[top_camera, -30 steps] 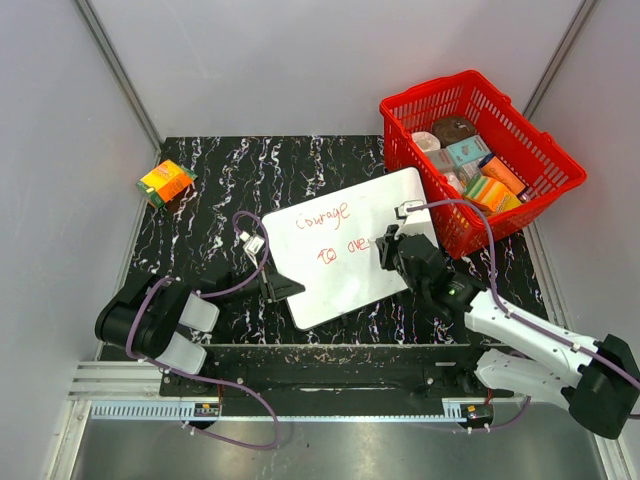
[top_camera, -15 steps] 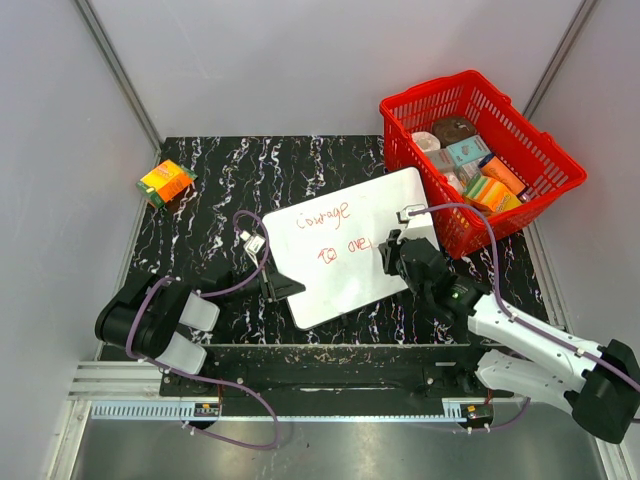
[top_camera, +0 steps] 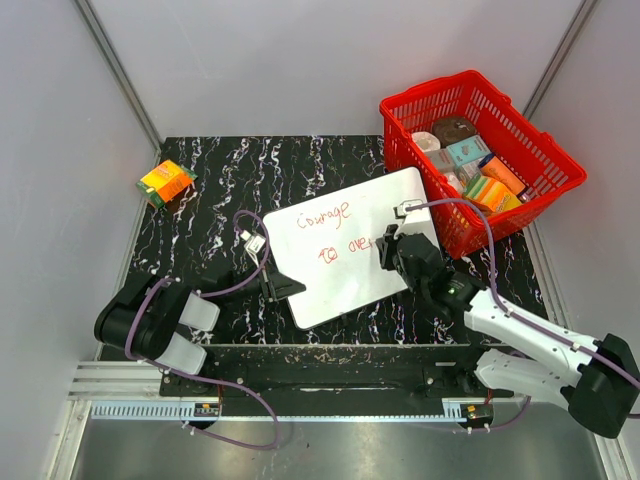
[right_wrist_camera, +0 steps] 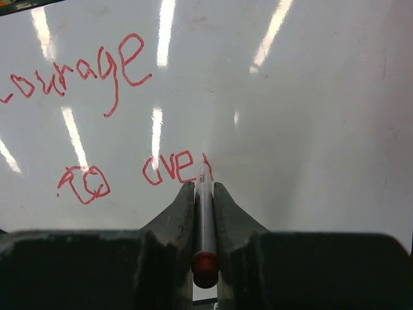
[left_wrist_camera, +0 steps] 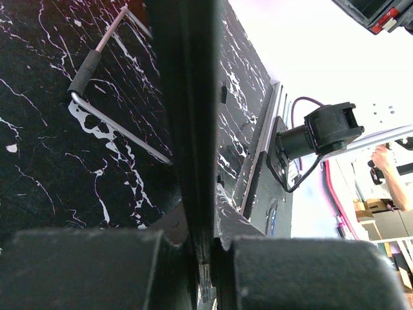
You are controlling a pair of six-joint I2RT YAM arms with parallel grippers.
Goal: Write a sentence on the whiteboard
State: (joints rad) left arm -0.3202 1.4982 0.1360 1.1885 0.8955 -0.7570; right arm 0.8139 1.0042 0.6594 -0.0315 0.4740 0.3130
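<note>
The whiteboard (top_camera: 350,275) lies tilted on the black marble table. The sentence (top_camera: 322,217) is in thin red marker: "courage" (right_wrist_camera: 77,68) on the upper line, "to ove" and one more short stroke below. My right gripper (right_wrist_camera: 204,187) is shut on a white marker with a red end cap (right_wrist_camera: 204,216). The marker's tip touches the board at that last stroke. From above, the right gripper (top_camera: 388,246) hovers over the board's right half. My left gripper (top_camera: 280,287) is shut on the board's near-left edge (left_wrist_camera: 187,97), which stands as a dark strip between its jaws.
A red basket (top_camera: 425,88) full of boxes and packets stands at the back right, touching the board's far right corner. An orange box (top_camera: 166,182) lies at the table's far left edge. A bent metal rod (left_wrist_camera: 116,123) lies on the table near the left gripper.
The right gripper has shifted slightly with the marker, and the lower line has gained a short stroke after "ove". The left arm and the board have not moved.
</note>
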